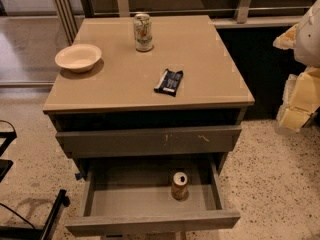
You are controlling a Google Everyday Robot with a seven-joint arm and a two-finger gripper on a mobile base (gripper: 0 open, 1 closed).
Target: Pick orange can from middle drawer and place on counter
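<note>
Standing upright on the grey floor of the wide, shallow grey middle drawer [131, 200], the small orange-gold aluminium can [179, 185] shows its silver top and pull tab to the camera. The drawer is pulled fully out at the bottom of the grey cabinet. The orange can sits right of the drawer's centre, apart from all four walls and nearer the right wall than the left. Above the open drawer, a closed grey drawer front with small orange scratches [145, 141] is flush with the cabinet. The glossy tan-beige, roughly square counter [120, 86] forms the cabinet top and carries three items, each well apart from the others: a cream-coloured round bowl [78, 57] near the left edge, a pale green-and-white drink can [143, 32] upright near the rear edge, and a flat dark rectangular packet [169, 81] right of centre. The pale yellow and white gripper [299, 104] is at the right edge of the view, beside the cabinet, level with the counter, well apart from the orange can and touching nothing on the counter; it is spread fully open. Black bar-shaped parts [52, 211] lie at the lower left over the speckled floor [270, 184].
</note>
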